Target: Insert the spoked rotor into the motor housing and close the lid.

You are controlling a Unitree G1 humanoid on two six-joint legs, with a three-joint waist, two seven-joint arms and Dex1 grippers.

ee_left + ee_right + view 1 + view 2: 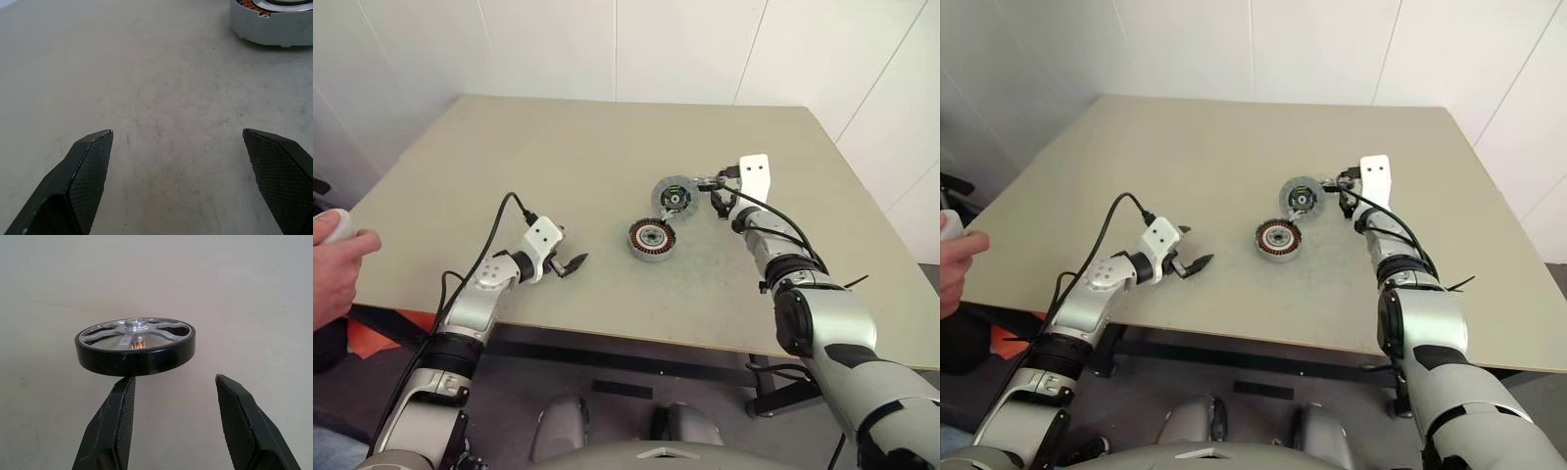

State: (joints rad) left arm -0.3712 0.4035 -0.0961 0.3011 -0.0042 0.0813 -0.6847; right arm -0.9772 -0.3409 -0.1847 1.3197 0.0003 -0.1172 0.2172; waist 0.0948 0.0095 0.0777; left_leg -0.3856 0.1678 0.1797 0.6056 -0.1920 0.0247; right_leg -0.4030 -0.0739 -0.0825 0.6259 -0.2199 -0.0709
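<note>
The motor housing (pixel 651 240), a round cup with copper windings, sits mid-table; the left wrist view shows its silver wall (pixel 271 24). Just behind it to the right is the open lid with the circuit board, and farther right lies the spoked rotor (pixel 674 196), flat on the table, with a black rim and silver spokes (pixel 135 345). My right gripper (pixel 173 378) is open right beside the rotor. One fingertip (pixel 124 396) is at the rotor's rim and nothing is between the fingers. My left gripper (pixel 570 262) is open and empty, low over the table left of the housing.
A person's hand (pixel 337 264) holding a small white object is at the table's front left edge. Cables run along both arms. The beige table (pixel 558 157) is bare at the back and left. White walls stand behind it.
</note>
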